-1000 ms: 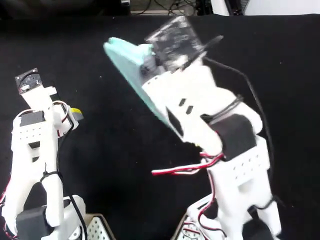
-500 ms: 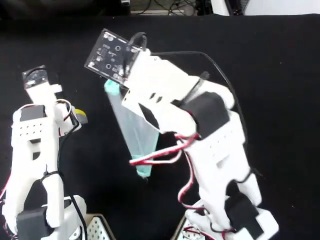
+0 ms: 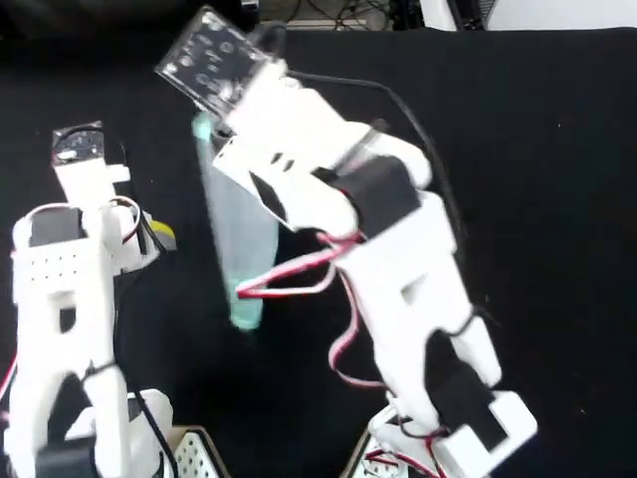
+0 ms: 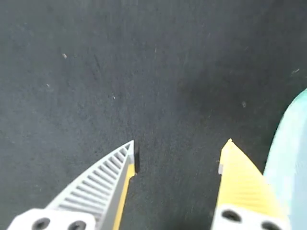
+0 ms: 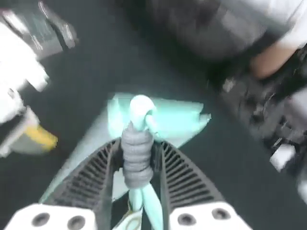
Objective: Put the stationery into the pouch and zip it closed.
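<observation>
We are pinching the grey-wrapped zip pull [image 5: 137, 158] in our right claw [image 5: 136, 143], which is closed tight on it. The mint pouch [image 3: 237, 249] is hanging from it between the two arms, over the black table [image 3: 557, 149]. Our left claw [image 4: 180, 146] is gaping wide, gripping nothing, just beside the pouch's edge.

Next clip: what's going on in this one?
The right pincer is shut on the grey-wrapped pull cord of the mint pouch and holds the pouch up by that end over the black table. The left pincer is open next to the pouch, with nothing between its fingers. Whether the pouch is zipped, and what it holds, cannot be told.
</observation>
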